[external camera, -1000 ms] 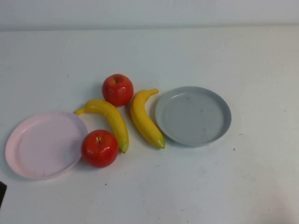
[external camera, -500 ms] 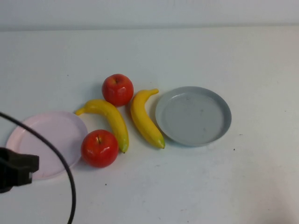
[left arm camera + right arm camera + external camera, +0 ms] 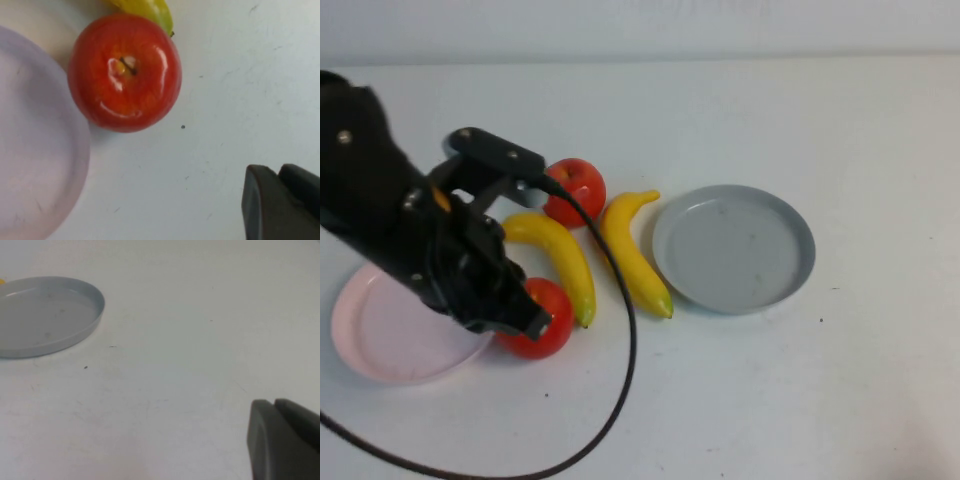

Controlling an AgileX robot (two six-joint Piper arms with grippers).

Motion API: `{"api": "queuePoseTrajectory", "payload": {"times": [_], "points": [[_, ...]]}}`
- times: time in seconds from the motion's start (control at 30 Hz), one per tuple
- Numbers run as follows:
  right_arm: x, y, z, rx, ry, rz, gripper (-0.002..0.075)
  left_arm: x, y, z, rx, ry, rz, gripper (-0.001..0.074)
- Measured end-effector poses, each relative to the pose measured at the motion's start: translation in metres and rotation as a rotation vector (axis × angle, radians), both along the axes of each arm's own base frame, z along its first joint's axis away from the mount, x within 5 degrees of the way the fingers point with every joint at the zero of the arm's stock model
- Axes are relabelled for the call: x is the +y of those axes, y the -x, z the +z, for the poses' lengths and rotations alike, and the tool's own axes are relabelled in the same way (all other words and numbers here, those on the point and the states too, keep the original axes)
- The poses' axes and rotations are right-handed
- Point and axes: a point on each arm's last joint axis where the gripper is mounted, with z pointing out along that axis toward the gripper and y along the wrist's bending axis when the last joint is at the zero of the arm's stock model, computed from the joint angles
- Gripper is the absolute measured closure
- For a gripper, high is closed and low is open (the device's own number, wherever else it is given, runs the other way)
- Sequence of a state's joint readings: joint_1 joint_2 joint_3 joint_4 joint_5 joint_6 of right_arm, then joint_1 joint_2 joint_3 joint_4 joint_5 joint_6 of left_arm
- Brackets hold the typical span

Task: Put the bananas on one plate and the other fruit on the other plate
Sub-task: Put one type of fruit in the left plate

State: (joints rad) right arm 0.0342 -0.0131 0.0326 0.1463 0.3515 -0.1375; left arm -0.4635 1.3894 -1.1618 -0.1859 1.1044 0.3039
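Left gripper (image 3: 525, 322) hides near apple (image 3: 548, 318); right gripper (image 3: 280, 440) apparently parked, cropped

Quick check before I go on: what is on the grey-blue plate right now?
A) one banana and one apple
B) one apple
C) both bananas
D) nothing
D: the grey-blue plate is bare, both bananas and both apples lie on the table, the left gripper hovers over the nearer apple, and the right gripper stays off beside the plate.
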Motion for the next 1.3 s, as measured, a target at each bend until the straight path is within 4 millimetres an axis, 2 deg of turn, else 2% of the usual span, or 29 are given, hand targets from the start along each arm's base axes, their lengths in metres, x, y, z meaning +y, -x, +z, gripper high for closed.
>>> {"api": "queuePoseTrajectory", "payload": {"times": [0.07, 0.13, 0.2, 0.23, 0.3, 0.33, 0.4, 0.67, 0.9, 1.13, 1.3], "points": [[0.000, 0.000, 0.000, 0.000, 0.000, 0.000, 0.0744, -0.014, -0.006, -0.003, 0.014, -0.054, -0.053, 0.0678], [0.000, 0.000, 0.000, 0.000, 0.000, 0.000, 0.0744, -0.024, -0.012, -0.008, 0.039, -0.096, -0.086, 0.0576], [0.000, 0.000, 0.000, 0.000, 0.000, 0.000, 0.0744, -0.030, -0.019, -0.014, 0.062, -0.120, -0.099, 0.0458], [0.000, 0.000, 0.000, 0.000, 0.000, 0.000, 0.0744, -0.032, -0.022, -0.020, 0.076, -0.136, -0.105, 0.0320], [0.000, 0.000, 0.000, 0.000, 0.000, 0.000, 0.0744, -0.034, -0.028, -0.028, 0.084, -0.160, -0.107, 0.0192], [0.000, 0.000, 0.000, 0.000, 0.000, 0.000, 0.0744, -0.035, -0.031, -0.033, 0.086, -0.171, -0.106, 0.0139], [0.000, 0.000, 0.000, 0.000, 0.000, 0.000, 0.0744, -0.037, -0.038, -0.039, 0.062, -0.189, -0.107, 0.0087], [0.000, 0.000, 0.000, 0.000, 0.000, 0.000, 0.0744, -0.040, -0.053, -0.043, -0.070, -0.190, -0.108, 0.0067], [0.000, 0.000, 0.000, 0.000, 0.000, 0.000, 0.0744, -0.038, -0.058, -0.048, -0.085, -0.234, -0.121, 0.0066], [0.000, 0.000, 0.000, 0.000, 0.000, 0.000, 0.0744, -0.042, -0.065, -0.069, -0.035, -0.259, -0.124, 0.0066], [0.000, 0.000, 0.000, 0.000, 0.000, 0.000, 0.0744, -0.044, -0.069, -0.074, -0.050, -0.268, -0.127, 0.0066]]}}
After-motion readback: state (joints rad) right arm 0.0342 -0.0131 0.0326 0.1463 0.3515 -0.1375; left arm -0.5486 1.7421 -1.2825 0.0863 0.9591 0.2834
